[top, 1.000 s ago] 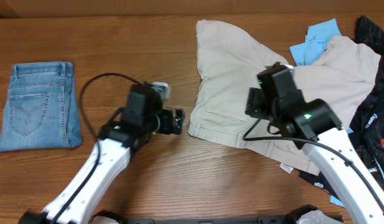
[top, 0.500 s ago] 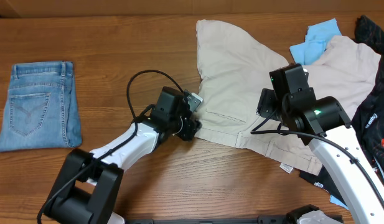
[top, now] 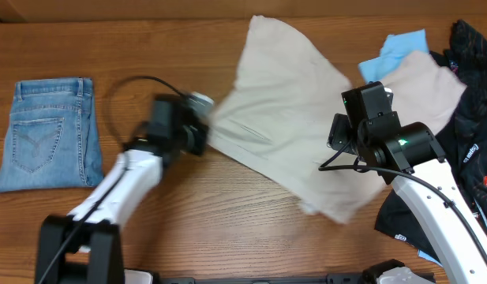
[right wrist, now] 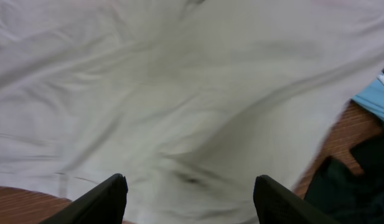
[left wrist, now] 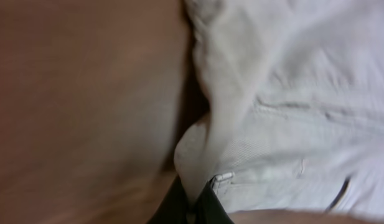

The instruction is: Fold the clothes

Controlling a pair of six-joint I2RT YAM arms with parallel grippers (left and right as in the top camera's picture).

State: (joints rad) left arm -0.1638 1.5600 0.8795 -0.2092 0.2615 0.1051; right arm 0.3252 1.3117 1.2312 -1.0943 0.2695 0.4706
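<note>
The beige shorts (top: 290,118) lie spread and stretched across the middle of the table, blurred by motion. My left gripper (top: 197,136) is shut on their left edge. In the left wrist view a fold of the shorts (left wrist: 285,124) is pinched between the dark fingers of the left gripper (left wrist: 195,210). My right gripper (top: 342,132) hovers over the right part of the shorts. It is open in the right wrist view (right wrist: 192,199), with only cloth (right wrist: 179,93) below it. A light-blue shirt (top: 393,51) and black garments (top: 473,55) lie at the far right.
A folded pair of blue jeans (top: 50,132) lies at the left of the wooden table (top: 188,221). More black cloth (top: 417,229) lies under the right arm near the front right edge. The left arm's cable (top: 136,83) loops above its wrist.
My left gripper has shut on the shorts' left edge and pulled it to the left, dragging and stretching the shorts. The right gripper has stayed open in place.
</note>
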